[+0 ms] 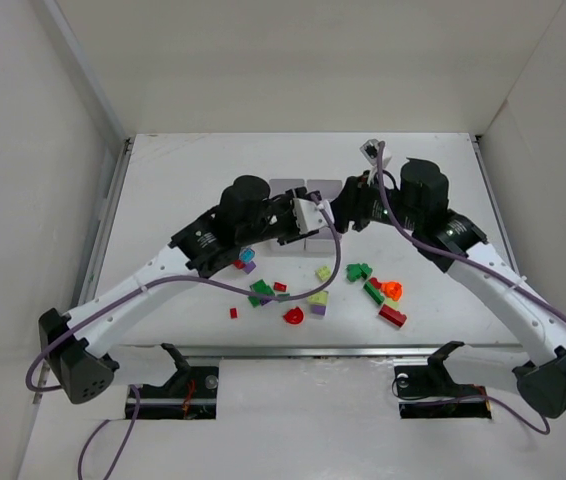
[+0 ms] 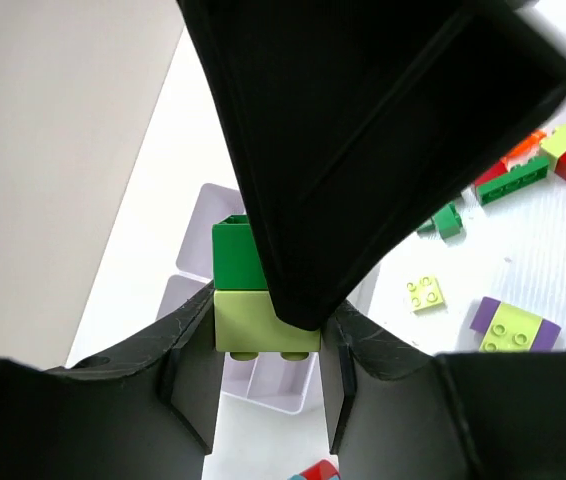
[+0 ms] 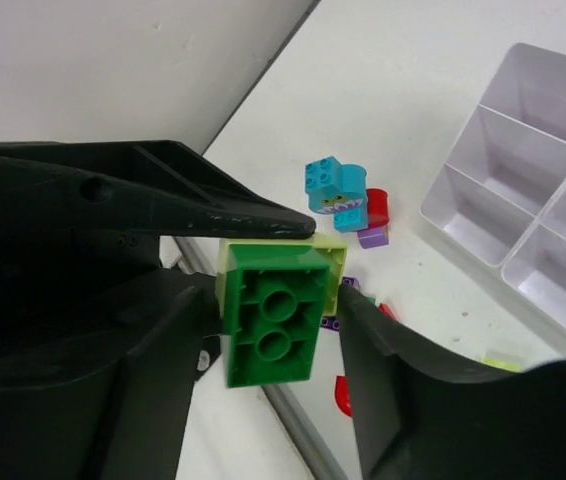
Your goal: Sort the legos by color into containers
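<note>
A green brick (image 3: 273,320) is stacked on a yellow-green brick (image 2: 248,320), and both are held in the air over the white tray (image 1: 288,188). My left gripper (image 2: 268,322) is shut on the yellow-green brick. My right gripper (image 3: 275,310) closes on the green brick (image 2: 235,255) from the other side, and its black finger covers much of the pair in the left wrist view. In the top view the two grippers, left (image 1: 313,215) and right (image 1: 346,213), meet and hide the bricks. The tray also shows below them (image 2: 263,385) and to the right (image 3: 523,200), with the visible compartments empty.
Loose bricks lie in front of the tray: red (image 1: 392,316), orange (image 1: 393,290), green (image 1: 359,270), green (image 1: 261,292), yellow-green (image 1: 323,272), and a cyan one (image 3: 338,195) with red and purple beside it. White walls stand on three sides of the table.
</note>
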Motion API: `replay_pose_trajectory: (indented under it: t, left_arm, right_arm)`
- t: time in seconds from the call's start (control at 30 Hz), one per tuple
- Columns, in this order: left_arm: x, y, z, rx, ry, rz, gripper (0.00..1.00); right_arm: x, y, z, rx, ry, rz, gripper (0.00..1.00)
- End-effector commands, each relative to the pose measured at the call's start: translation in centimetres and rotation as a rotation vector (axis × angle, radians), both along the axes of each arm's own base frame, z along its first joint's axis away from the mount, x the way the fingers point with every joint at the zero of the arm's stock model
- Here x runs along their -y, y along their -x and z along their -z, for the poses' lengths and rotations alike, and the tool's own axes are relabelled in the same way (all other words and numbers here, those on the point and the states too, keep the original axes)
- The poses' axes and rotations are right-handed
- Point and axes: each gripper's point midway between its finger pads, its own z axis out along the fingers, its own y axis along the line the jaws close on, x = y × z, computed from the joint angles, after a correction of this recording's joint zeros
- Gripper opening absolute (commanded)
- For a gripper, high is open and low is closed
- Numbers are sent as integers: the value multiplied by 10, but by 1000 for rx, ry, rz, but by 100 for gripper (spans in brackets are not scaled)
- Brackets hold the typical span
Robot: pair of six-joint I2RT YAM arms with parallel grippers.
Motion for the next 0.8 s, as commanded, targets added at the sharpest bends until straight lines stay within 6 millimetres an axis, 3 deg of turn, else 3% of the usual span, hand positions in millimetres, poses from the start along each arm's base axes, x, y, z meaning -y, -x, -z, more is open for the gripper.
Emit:
replay_pose_trajectory:
  t: [0.0,0.07,0.17,0.2,0.33,0.43,0.57,0.77]
  left_arm:
    - [0,12,-43,87,129,44,0]
    - [-1,13,-45,96,139,45,0]
    - [-2,14,-42,113,129,49,0]
    - [-4,15,-45,119,136,49,0]
    - [-4,15,-33,97,99,52,0]
    - [-18,-2,-14,39,54,-4,0]
    - [-36,-26,5,-41,30,-89,0]
    - [-45,-34,22,-116,0,-142,0]
  right_arm:
    - [-7,0,-5,38,-24,-69,57]
    - [-7,2,-7,43,-35,-91,57]
    - [-9,2,-4,33,-32,-100,45]
    - [-7,-2,-6,41,-36,-91,33]
    - [1,-2,-6,46,-37,-73,1]
    - [10,-5,-10,54,-46,-35,0]
    - [21,-16,5,26,-28,38,0]
    - [38,-45,18,7,5,166,0]
